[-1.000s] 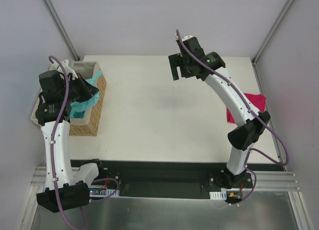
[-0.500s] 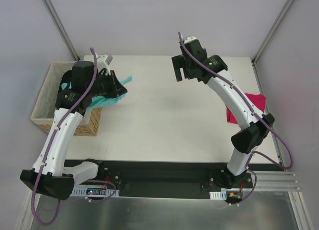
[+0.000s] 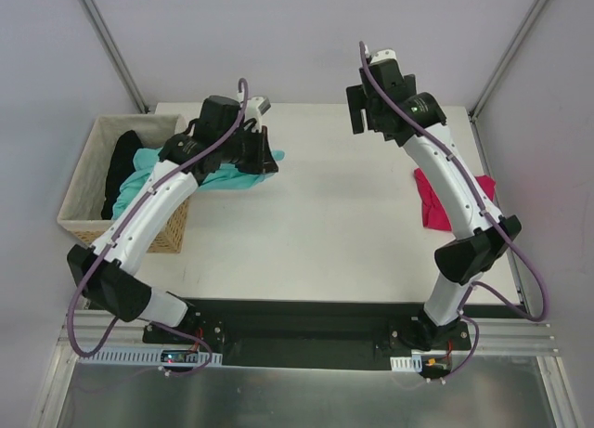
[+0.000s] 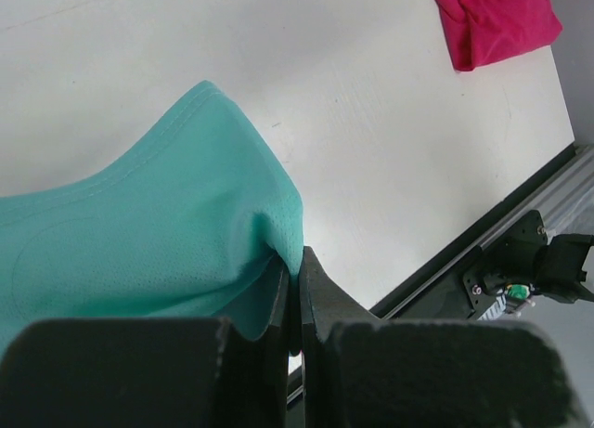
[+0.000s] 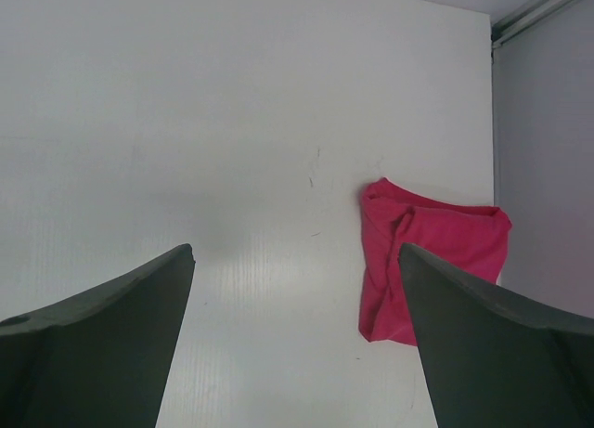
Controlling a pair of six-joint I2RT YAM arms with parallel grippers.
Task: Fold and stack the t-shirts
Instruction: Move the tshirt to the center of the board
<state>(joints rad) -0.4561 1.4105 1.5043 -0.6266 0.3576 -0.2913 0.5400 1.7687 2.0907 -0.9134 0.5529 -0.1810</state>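
Three t-shirts show. One teal t-shirt (image 3: 223, 175), pinched in the closed left gripper (image 3: 269, 159), stretches from the single basket (image 3: 167, 228) out over the table (image 3: 316, 214). One black t-shirt (image 3: 122, 159) lies inside that basket. One magenta t-shirt (image 3: 429, 201) lies crumpled near the table's right edge. The right gripper (image 3: 357, 112) hangs wide open, empty.

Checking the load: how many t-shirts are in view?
3: a teal one pinched in the left gripper, trailing from the basket; a magenta one at the table's right side; a black one in the basket, possibly hiding more.

Tan woven basket (image 3: 174, 226) at table's left edge; white table (image 3: 316, 224) — few faint scuffs
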